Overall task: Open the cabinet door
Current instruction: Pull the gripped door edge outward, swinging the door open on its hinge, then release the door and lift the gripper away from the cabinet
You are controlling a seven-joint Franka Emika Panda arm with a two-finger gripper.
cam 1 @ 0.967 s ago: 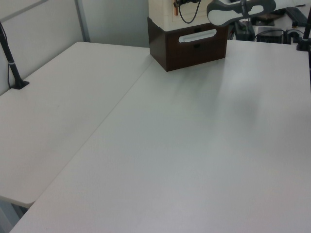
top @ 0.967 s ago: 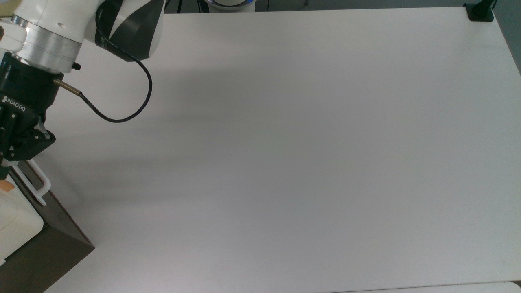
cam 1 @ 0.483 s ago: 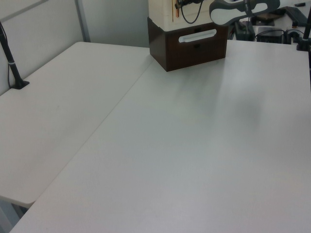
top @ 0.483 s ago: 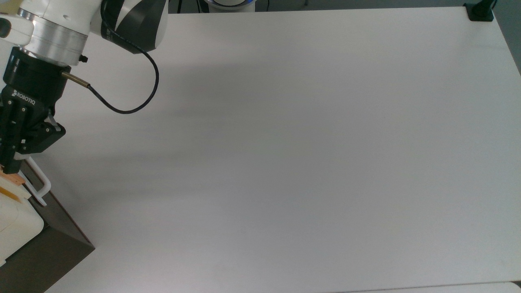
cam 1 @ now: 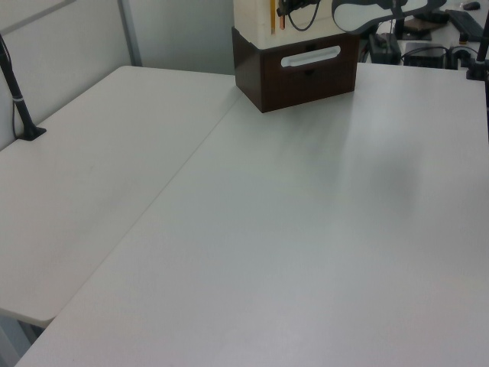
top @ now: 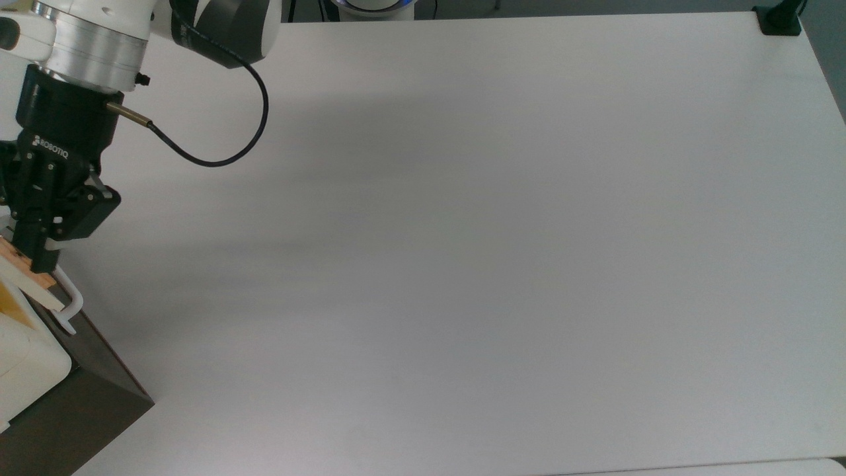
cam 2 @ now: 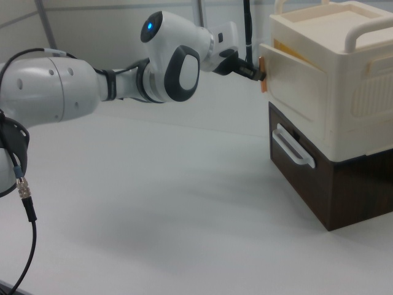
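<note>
Top view. Tabletop (top: 462,231): white, broad. Cabinet (top: 79,396): at the top view's lower left corner, dark brown base with a cream upper body. White U-shaped bar handle (top: 66,311) on the brown face, untouched. End effector (top: 30,261): black, hanging from the arm at the top view's left edge, fingers drawn narrow onto the orange-brown tab (top: 16,261) at the edge of the cabinet door (top: 33,284). The door edge juts out past the brown face, above the bar handle.

Left view. Cabinet (cam 1: 294,73): at the far end of the tabletop (cam 1: 267,229), against the frame's upper edge. 1 white bar handle (cam 1: 310,56) on the brown face turned to the camera. A thin orange-yellow strip of the door edge (cam 1: 273,15) stands upright on the cream upper part, with the arm's black cable just beside it.

Right view. Cabinet (cam 2: 334,110): cream box on a brown base, at the right view's right. Cabinet door (cam 2: 295,86): swung a small way out from the cream body, a yellowish gap visible behind its upper edge. End effector (cam 2: 258,75): pinched on the tab (cam 2: 263,75) at the door's free edge.

Progress, judged: grasp made, door ajar by a small angle. Left to do: most of the swing outward.
</note>
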